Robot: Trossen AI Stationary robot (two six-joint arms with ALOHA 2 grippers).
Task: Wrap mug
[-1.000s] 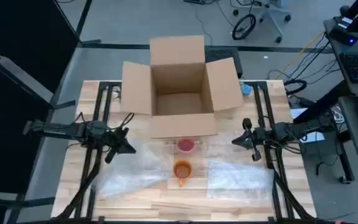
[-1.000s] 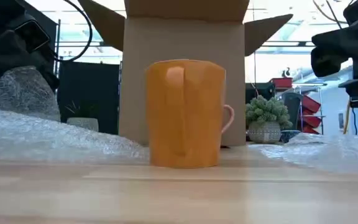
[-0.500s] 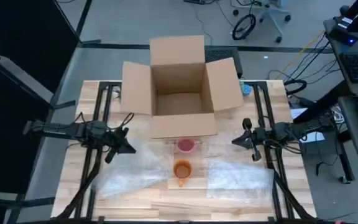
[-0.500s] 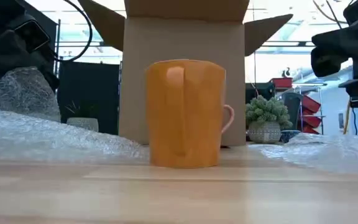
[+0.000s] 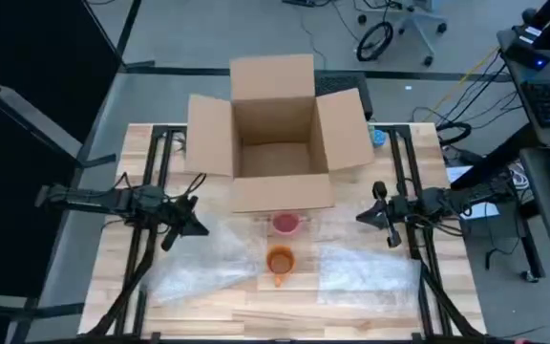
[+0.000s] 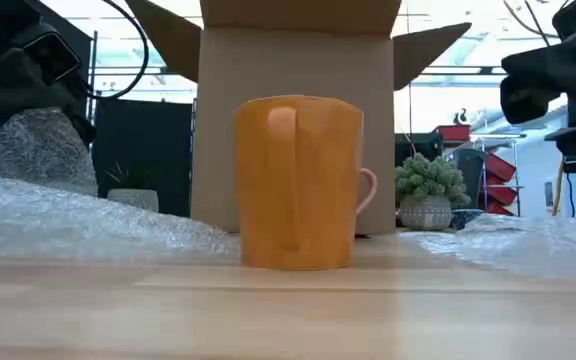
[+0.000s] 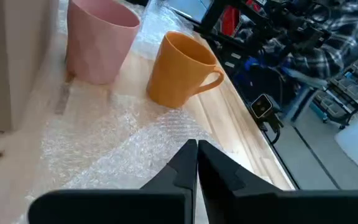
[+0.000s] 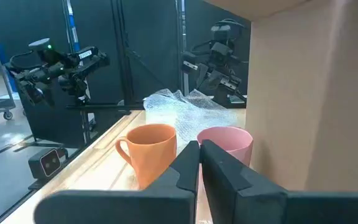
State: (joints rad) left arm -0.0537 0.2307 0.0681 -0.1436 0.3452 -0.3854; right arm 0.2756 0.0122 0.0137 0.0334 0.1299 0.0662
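An orange mug (image 5: 280, 261) stands upright on the table near the middle of its front, handle toward the near edge; it fills the low view (image 6: 298, 182). A pink mug (image 5: 285, 225) stands just behind it, by the box. One bubble wrap sheet (image 5: 203, 263) lies flat to the orange mug's left, another (image 5: 366, 266) to its right. My left gripper (image 5: 201, 229) hovers shut above the left sheet's far end, fingers together in its wrist view (image 7: 196, 155). My right gripper (image 5: 363, 218) hovers shut over the right sheet's far edge, its fingers (image 8: 199, 155) closed too.
An open cardboard box (image 5: 275, 134) stands at the table's far middle, its flaps spread out. Black rails (image 5: 141, 258) run front to back under each arm. Bare wood shows along the table's near edge (image 5: 275, 320).
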